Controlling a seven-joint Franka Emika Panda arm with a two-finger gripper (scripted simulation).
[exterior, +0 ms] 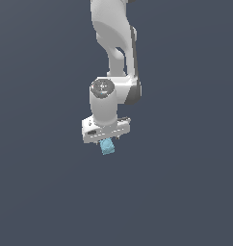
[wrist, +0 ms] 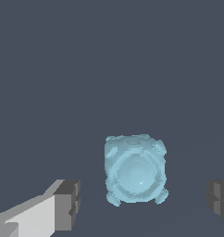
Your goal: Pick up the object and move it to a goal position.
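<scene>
The object [wrist: 135, 169] is a small light-blue block with bumpy edges and a round raised face. In the wrist view it lies on the dark floor between my two dark finger pads [wrist: 68, 204], apart from both. My gripper [wrist: 144, 203] is open, wider than the block. In the exterior view the block [exterior: 108, 147] shows just below the white gripper body [exterior: 106, 129], partly hidden by it. The fingertips are hidden there.
The dark grey floor [exterior: 186, 192] spreads flat around the arm. The white arm [exterior: 113, 43] rises straight above the gripper. No goal marker shows in either view.
</scene>
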